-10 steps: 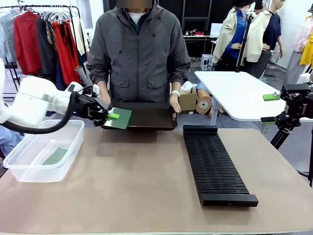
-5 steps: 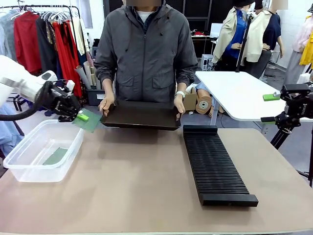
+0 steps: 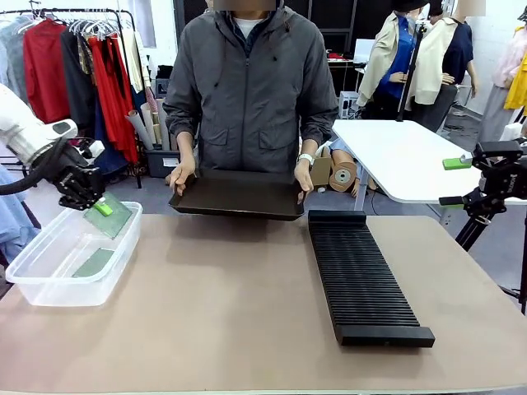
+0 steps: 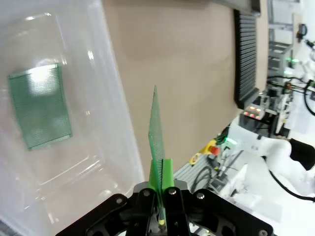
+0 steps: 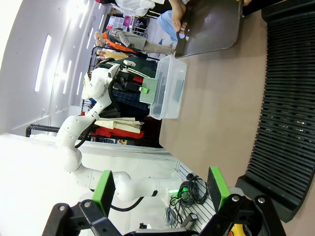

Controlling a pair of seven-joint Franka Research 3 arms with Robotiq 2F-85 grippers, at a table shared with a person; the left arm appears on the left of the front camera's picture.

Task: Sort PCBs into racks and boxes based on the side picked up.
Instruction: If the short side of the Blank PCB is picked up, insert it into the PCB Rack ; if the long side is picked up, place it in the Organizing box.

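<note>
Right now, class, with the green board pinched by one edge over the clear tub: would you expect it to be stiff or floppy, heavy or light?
Probably stiff: the PCB juts straight out from the left tool with no visible sag, held at one edge. Likely light, since it looks very thin edge-on. Released over the clear tub, it would probably drop flat beside the other board.

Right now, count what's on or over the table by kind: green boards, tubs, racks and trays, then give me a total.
Green PCBs: 2, one in the left gripper, one lying in the tub
Clear tub: 1
Black slotted rack: 1
Black tray, held by the person: 1
Total: 5
</note>
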